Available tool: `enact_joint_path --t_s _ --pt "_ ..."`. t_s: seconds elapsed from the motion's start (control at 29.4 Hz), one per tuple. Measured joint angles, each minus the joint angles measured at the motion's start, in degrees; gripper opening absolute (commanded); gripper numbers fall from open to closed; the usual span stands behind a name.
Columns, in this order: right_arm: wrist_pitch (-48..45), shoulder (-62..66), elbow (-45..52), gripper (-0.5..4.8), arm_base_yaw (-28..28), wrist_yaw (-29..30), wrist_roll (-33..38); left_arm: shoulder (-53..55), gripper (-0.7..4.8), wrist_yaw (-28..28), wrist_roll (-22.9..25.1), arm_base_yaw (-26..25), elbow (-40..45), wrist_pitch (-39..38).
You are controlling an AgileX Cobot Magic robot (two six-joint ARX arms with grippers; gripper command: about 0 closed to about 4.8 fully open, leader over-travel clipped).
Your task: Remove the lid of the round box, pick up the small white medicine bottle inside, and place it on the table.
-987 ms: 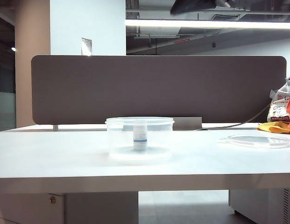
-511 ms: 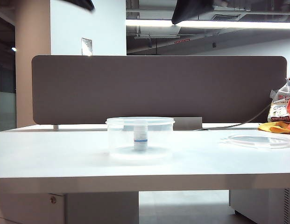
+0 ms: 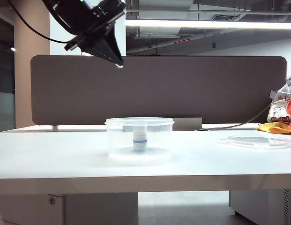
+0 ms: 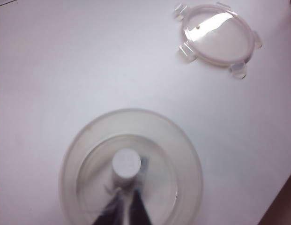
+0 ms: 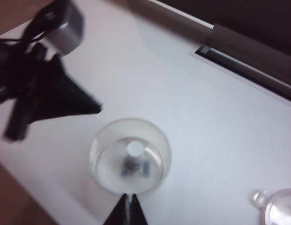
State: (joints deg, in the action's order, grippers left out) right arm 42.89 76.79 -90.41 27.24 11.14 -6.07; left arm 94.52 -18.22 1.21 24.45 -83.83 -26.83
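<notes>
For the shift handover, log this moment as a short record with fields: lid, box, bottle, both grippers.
lid: off, lying flat on the table, to the right of the box, apart from it
round box: open, mid-table
small white medicine bottle: upright inside the box, cap on, untouched
left gripper: high above the box, left of its centre, pointing down, holding nothing; whether its jaws are open or shut does not show
right gripper: shut, empty, above the table, out of the exterior view
step reached: lid removed, bottle not yet picked up
</notes>
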Motion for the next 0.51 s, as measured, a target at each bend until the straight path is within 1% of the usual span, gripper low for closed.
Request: enact_joint_path --t_s 0.1,0.27,0.31,0.34,0.37,0.41,0.44,0.51 --pt "2.89 -1.11 0.0 -0.01 0.11 1.31 0.96 2.51 0.28 -0.83 -0.9 0.07 -2.54 -0.13" --pt "5.95 -2.69 0.02 -0.01 2.43 2.03 1.55 6.19 0.32 -1.79 -1.05 0.55 -3.87 -2.14" --pt "6.05 -3.06 0.02 -0.01 2.82 2.01 1.55 6.86 0.58 -1.95 -1.07 0.87 -3.87 -2.71" --pt "6.05 -3.61 0.02 -0.01 3.41 1.88 1.6 7.52 1.25 -1.95 -1.07 1.01 -3.87 -3.21" --pt "6.01 -4.13 0.0 -0.01 4.24 1.46 1.68 8.44 1.69 -2.01 -1.11 1.14 -3.87 -3.89" --pt "5.99 -4.52 0.0 -0.01 5.03 1.18 1.73 9.09 1.96 -1.99 -1.14 1.27 -3.85 -4.35" --pt "5.97 -4.81 0.0 -0.01 5.77 0.92 1.7 9.94 2.05 -1.97 -1.14 1.4 -3.82 -4.81" --pt "6.05 -5.22 0.0 -0.01 6.97 0.17 1.7 11.32 2.07 -1.95 -1.22 1.88 -3.82 -5.2"
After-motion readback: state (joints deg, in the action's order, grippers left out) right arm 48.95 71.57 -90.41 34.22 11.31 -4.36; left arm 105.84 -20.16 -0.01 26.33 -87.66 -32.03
